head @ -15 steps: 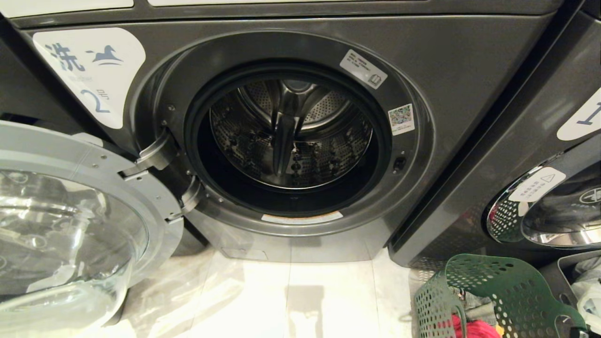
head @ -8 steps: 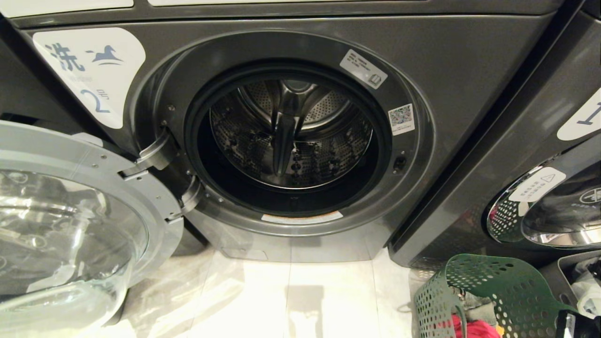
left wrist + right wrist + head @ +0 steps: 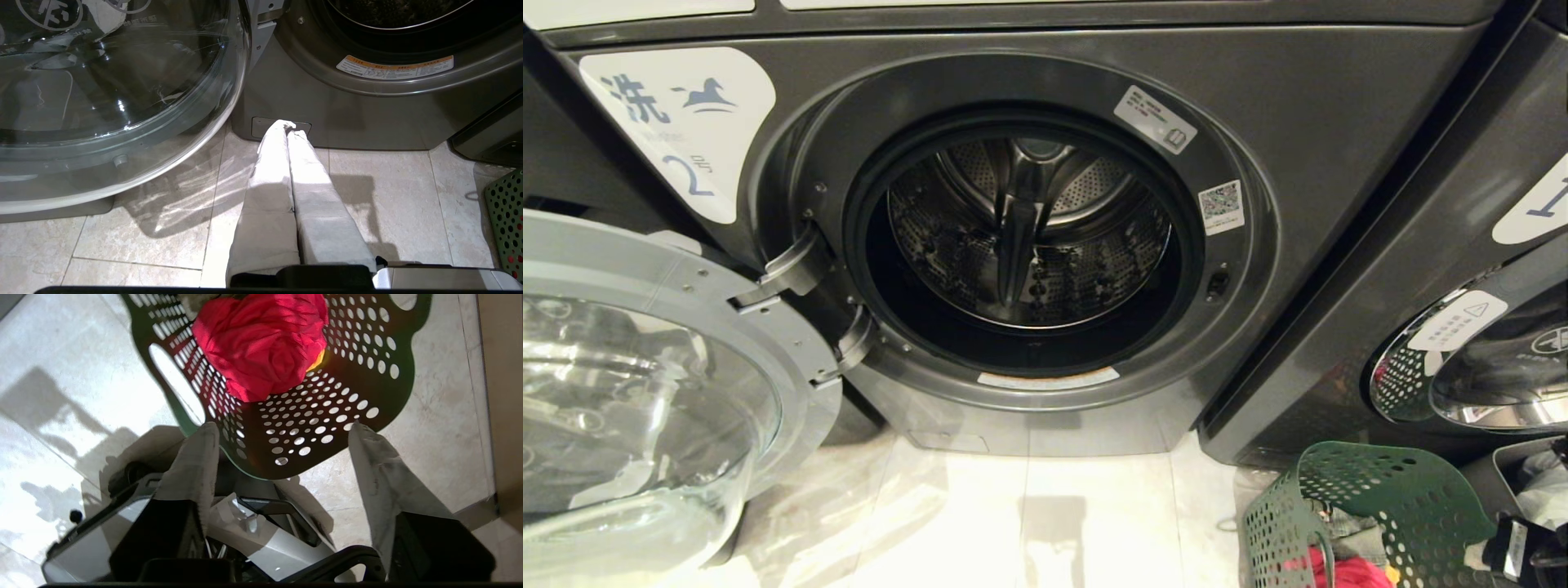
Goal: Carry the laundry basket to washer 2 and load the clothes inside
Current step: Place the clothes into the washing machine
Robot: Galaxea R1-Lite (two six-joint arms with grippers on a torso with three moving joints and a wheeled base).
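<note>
Washer 2 (image 3: 686,122) fills the head view, its glass door (image 3: 645,392) swung wide to the left and its drum (image 3: 1029,237) bare. At the lower right the dark green laundry basket (image 3: 1388,506) stands on the floor. The clothes lie in it: a pink-red garment (image 3: 261,343), a sliver of yellow cloth (image 3: 318,361) and a grey-green piece (image 3: 1347,535). My right gripper (image 3: 282,426) is open, its two fingertips either side of the basket's near wall, holding nothing. Low over the tiles before the washer's base, my left gripper (image 3: 288,126) is shut and empty.
Washer 1 (image 3: 1486,367) stands to the right with its door closed. A grey bin with a white bag (image 3: 1543,490) sits behind the basket. The open door reaches out over the left of the tiled floor (image 3: 1045,523).
The right arm has come into the lower right corner of the head view, beside the basket. The washer, its door and the basket have not moved.
</note>
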